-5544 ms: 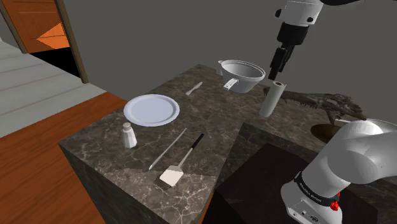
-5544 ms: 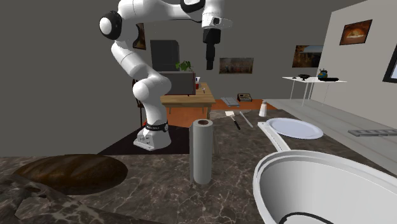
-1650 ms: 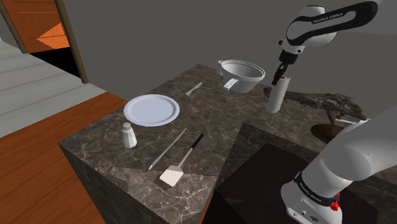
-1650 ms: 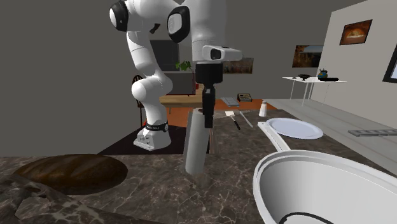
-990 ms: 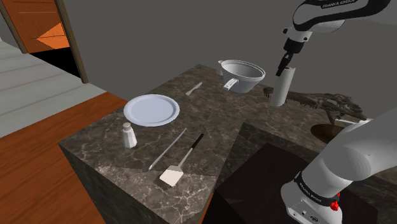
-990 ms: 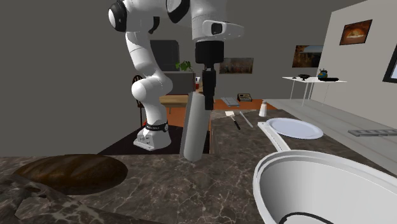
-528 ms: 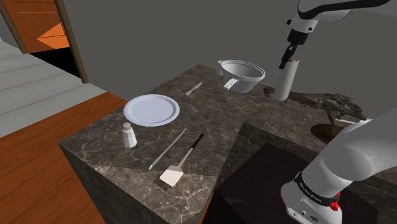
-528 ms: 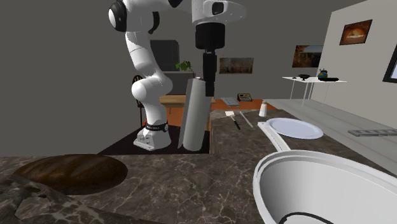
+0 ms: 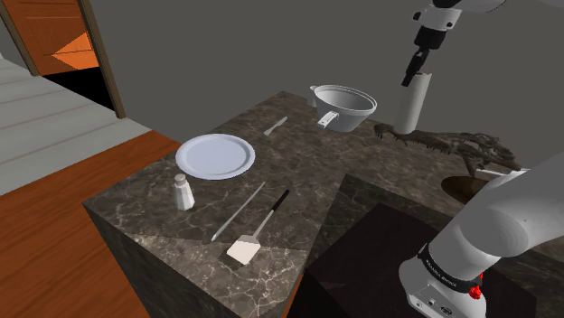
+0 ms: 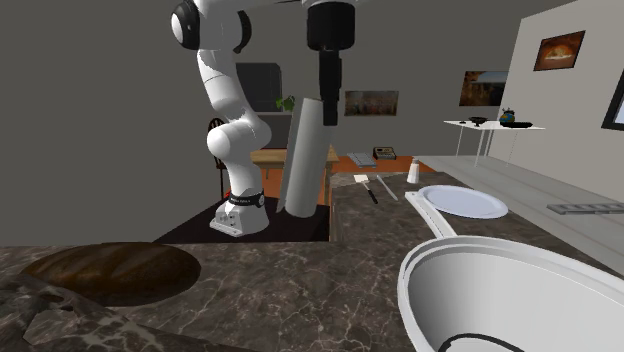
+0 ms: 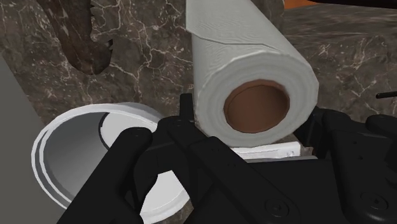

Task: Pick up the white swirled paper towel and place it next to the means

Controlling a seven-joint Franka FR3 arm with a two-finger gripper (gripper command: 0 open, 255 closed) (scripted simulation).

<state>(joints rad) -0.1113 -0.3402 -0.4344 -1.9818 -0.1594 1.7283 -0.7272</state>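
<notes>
The paper towel roll (image 9: 414,99) has risen again: a few seconds ago it stood on the counter (image 9: 154,194) beside the bowl, and it now hangs higher than it did half a second back, a little further toward the shoulder view's right. The black gripper (image 9: 418,65) is clamped on the roll's upper end, its fingers (image 11: 185,118) pressed against either side of the white, embossed paper. The brown cardboard core faces the wrist camera. The roll is clear of the dark marbled surface and leans slightly; in the second exterior view its top tips to the right.

Below the roll's lower end, in the shoulder view, lies the front of a dark, spiny animal-like figure (image 9: 452,144) stretched along the far part of the counter. Just to that view's left sits a white bowl with a handle (image 9: 343,106), which the wrist view also shows beneath the gripper. A brown, loaf-shaped object (image 10: 110,270) rests near the figure.

Well apart, toward the near end of the counter, are a white plate (image 9: 215,155), a small white shaker (image 9: 183,191) just beside it, a black-handled white spatula (image 9: 258,230) and a long thin grey utensil (image 9: 239,210) lying side by side. A small utensil (image 9: 276,126) lies between the plate and the bowl.
</notes>
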